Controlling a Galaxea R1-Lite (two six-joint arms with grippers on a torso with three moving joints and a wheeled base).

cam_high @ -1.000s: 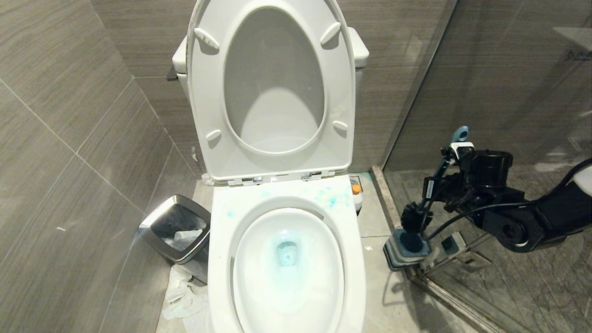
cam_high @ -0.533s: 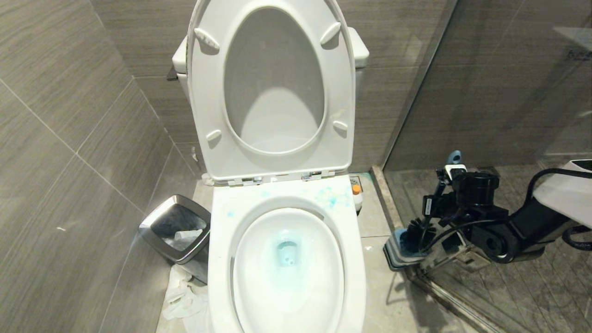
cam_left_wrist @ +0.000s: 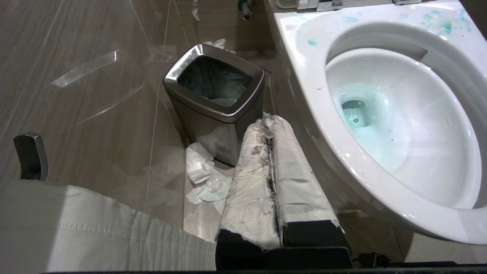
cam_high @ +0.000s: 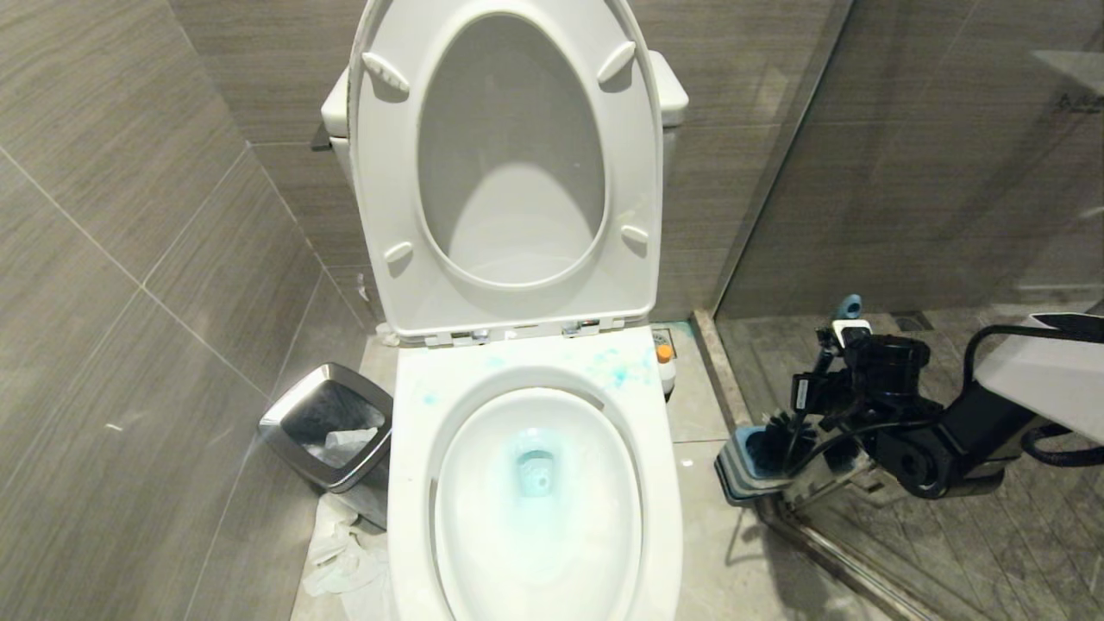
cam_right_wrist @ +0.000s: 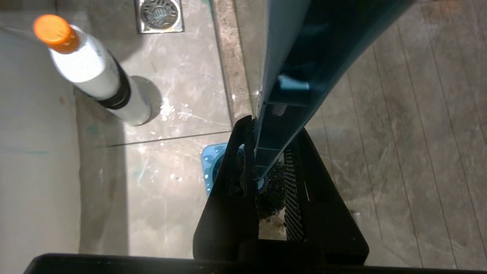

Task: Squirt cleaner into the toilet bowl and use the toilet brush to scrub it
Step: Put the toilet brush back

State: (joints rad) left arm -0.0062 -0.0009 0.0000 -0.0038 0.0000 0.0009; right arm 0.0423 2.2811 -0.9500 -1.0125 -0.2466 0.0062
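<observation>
— At about two o'clock from the toilet bowl, on the floor by the glass partition, the right gripper is clamped on the slate-blue handle of the toilet brush. What does the next move turn on?

— The handle's long axis. It runs nearly upright, tipped a little toward one o'clock, with the bristle head straight below the jaws at six o'clock, at the mouth of the square holder. In the right wrist view the handle runs down between the fingers to the black bristles.

— So which way is the bowl?

— Toward eight o'clock of the gripper, well apart. I would judge the brush has to travel along its own axis before anything sideways.

— The cleaner?

— Turquoise in the bowl's water and splashed on the rim at about one o'clock. Its bottle with the orange cap stands on the floor just beside the bowl.

— The other arm?

— The left gripper, paper-wrapped fingers together and empty, hangs near the bin, farther from the brush.
</observation>
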